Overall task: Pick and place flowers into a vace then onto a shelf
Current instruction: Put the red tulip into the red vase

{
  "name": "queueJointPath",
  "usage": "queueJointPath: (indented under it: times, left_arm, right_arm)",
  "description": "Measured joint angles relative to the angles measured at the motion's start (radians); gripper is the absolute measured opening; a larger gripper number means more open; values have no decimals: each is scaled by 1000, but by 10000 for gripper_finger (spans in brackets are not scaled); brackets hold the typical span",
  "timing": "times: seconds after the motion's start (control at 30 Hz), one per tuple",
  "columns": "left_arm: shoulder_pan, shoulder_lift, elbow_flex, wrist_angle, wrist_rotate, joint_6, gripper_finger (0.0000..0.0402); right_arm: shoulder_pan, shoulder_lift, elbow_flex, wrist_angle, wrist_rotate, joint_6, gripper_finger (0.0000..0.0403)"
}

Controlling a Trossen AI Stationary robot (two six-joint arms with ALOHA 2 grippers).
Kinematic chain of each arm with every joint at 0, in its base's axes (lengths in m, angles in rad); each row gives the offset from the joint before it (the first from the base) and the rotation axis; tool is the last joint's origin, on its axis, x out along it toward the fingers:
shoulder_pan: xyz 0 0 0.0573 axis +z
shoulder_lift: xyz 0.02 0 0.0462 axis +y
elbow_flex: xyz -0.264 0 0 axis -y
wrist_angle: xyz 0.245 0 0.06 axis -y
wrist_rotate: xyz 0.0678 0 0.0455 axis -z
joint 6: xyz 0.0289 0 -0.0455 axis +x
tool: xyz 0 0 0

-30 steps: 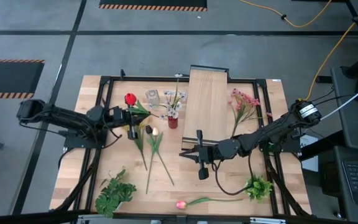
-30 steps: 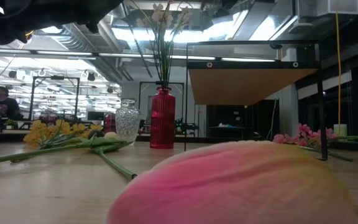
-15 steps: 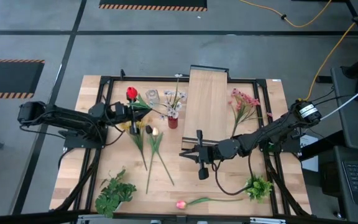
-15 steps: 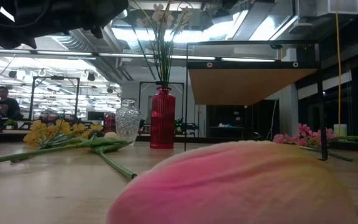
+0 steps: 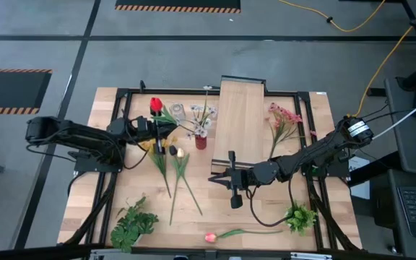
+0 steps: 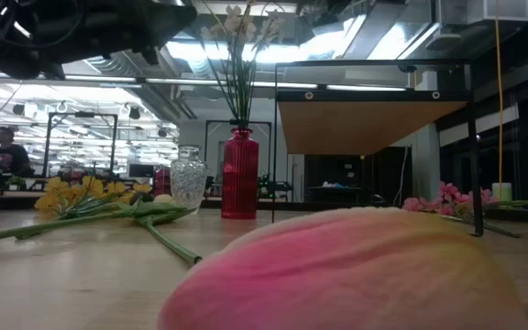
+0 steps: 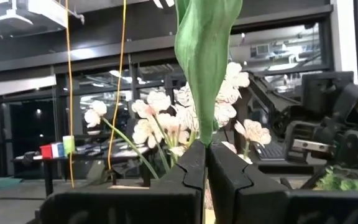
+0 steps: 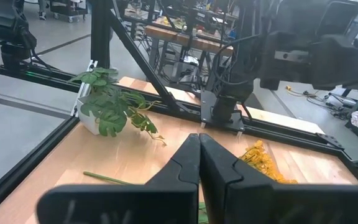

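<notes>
Left gripper (image 5: 152, 126) is clamped on the red tulip (image 5: 156, 105) stem, just beside the clear vase (image 5: 177, 112), which stands on the table (image 5: 201, 224). Right gripper (image 5: 232, 180) is closed, empty, near the shelf (image 5: 240, 119).

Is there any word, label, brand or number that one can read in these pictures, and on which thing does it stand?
None can be read.
The red vase, the clear vase and the shelf bear no lettering.
Any signs in the room behind are too blurred to read.
</notes>
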Motion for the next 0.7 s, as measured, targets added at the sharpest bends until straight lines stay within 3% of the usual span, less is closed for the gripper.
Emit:
queueJointPath:
  times: [0.7]
  left_arm:
    - [6, 68, 0, 17, -11, 0, 3]
  right_arm:
    - [0, 0, 0, -3, -1, 0, 6]
